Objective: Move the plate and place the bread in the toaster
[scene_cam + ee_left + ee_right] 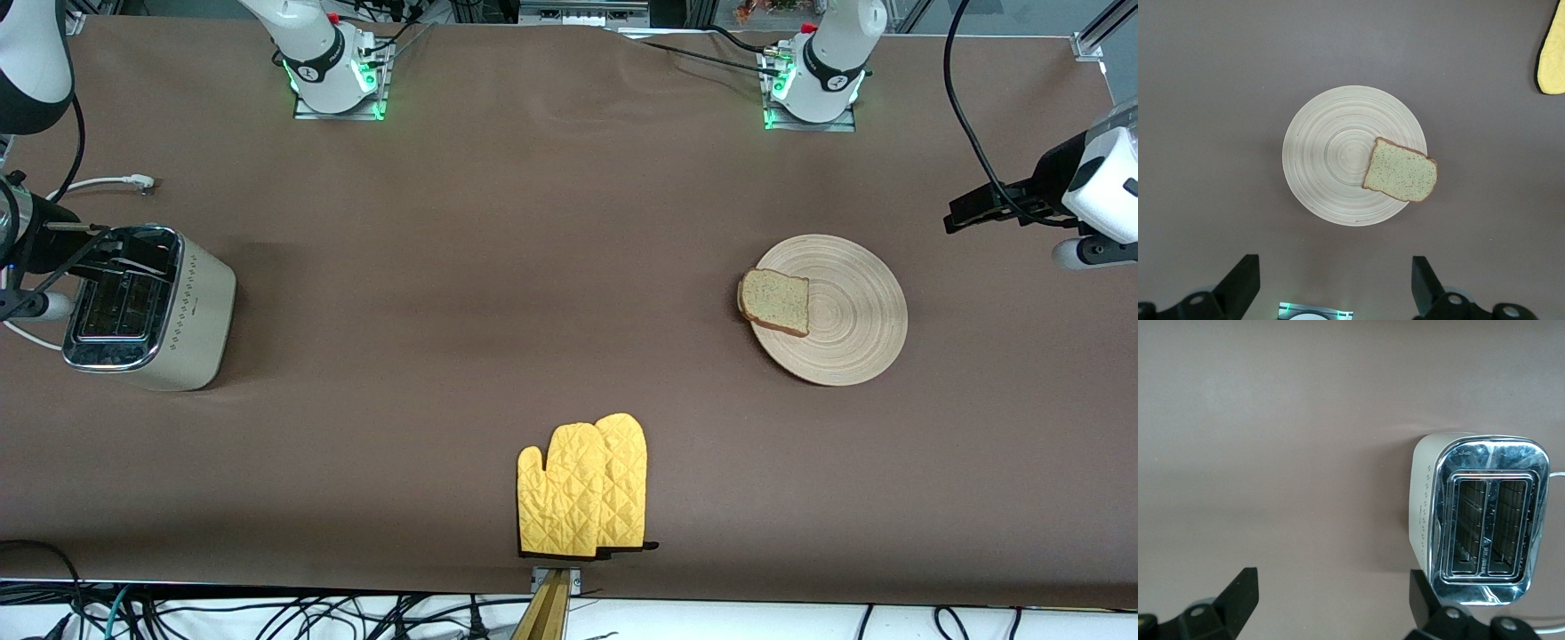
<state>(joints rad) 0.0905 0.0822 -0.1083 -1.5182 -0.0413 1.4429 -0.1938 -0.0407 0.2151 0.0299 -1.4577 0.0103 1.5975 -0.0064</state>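
Two robot arms hover with spread fingers over a brown cloth tabletop point(533, 267). Left hand point(1335, 283) hangs above a round, ring-grooved wooden plate point(849, 320); a squarish speckled bread slice point(775, 301) overlaps its rim. Right hand point(1331, 603) hangs beside a cream toaster point(151, 307) with a shiny chrome top and dotted side. Quilted yellow oven mitts point(582, 489) lie nearest the front camera.
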